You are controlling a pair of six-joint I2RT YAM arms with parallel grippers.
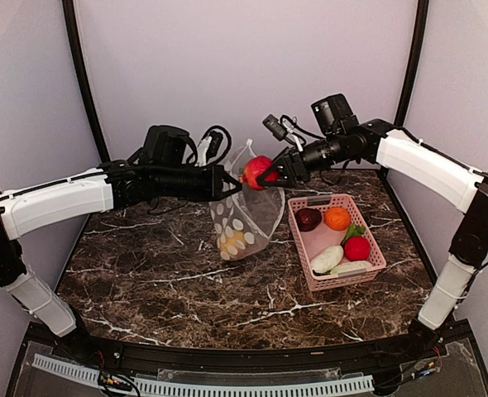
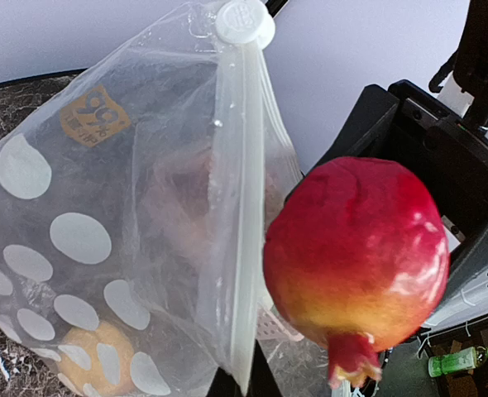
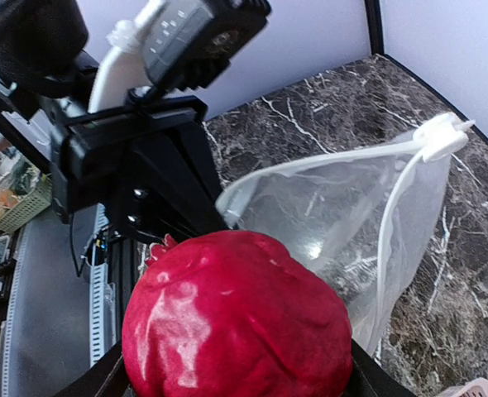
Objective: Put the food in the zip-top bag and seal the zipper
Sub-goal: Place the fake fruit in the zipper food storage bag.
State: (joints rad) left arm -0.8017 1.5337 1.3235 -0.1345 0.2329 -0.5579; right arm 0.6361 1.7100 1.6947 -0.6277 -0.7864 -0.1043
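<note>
Zip-top bag (image 1: 246,211) blurs yellow food (image 1: 234,241); red fruit (image 3: 236,318) covers right gripper (image 3: 236,377).

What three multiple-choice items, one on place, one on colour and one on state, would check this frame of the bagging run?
1. Where is the red fruit that the right jaws hold?
A. lying on the tabletop
B. in the air close by the zip-top bag's mouth
C. at the bottom of the bag

2. What colour is the basket?
A. pink
B. blue
C. white

3. How does the bag's mouth stand?
A. zipped shut
B. folded under the bag
C. open, with its edge held up by the left jaws

Right letters:
1 B: the top view shows the fruit gripped aloft next to the raised bag.
2 A: its walls and floor are plainly pink.
3 C: the right wrist view looks into the gaping mouth.
</note>
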